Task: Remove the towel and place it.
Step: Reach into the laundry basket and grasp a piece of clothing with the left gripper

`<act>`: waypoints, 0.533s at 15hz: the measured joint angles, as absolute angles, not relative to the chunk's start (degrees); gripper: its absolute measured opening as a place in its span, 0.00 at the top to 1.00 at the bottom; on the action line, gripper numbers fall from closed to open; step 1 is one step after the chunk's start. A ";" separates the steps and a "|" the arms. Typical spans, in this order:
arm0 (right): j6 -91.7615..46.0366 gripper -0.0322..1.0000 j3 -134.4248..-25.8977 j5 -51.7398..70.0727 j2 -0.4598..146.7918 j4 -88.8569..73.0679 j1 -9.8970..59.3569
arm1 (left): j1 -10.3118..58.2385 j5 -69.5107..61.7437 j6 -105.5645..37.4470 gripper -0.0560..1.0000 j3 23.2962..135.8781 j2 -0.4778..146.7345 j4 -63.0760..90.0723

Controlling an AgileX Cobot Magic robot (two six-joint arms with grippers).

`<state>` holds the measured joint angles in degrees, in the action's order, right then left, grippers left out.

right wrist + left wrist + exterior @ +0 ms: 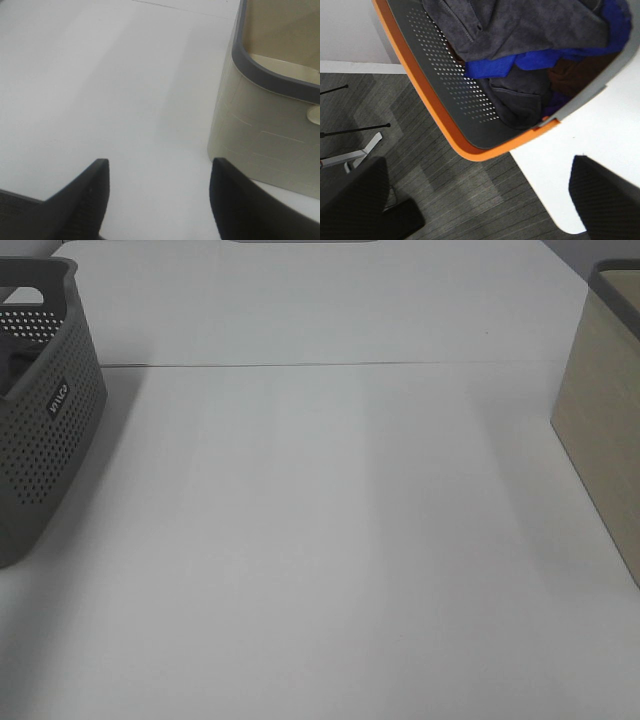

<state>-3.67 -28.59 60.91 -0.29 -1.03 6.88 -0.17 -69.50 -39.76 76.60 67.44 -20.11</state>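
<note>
In the left wrist view the dark charcoal towel lies bunched in the grey perforated basket, which has an orange rim. It rests on top of a blue cloth, with more dark fabric below that. My left gripper hangs open outside the basket's rim, over the table's edge and the floor, holding nothing. My right gripper is open above bare white table, beside a beige bin. Neither gripper shows in the exterior high view, where the basket stands at the far left.
The beige bin with a grey rim stands at the table's right edge. A seam crosses the white table. Beyond the table's edge near the basket are grey carpet and a white stand foot.
</note>
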 joint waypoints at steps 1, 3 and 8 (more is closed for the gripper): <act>-3.67 0.40 -28.59 60.91 -0.29 -1.03 6.88 | -0.17 -69.44 -40.97 0.08 79.35 72.19 -22.29; -3.67 0.40 -28.59 60.91 -0.29 -1.03 6.88 | -0.17 -69.44 -43.32 0.08 85.37 81.76 -25.61; -3.67 0.40 -28.59 60.91 -0.29 -1.03 6.88 | -0.17 -63.25 -51.17 0.08 98.61 106.63 -26.07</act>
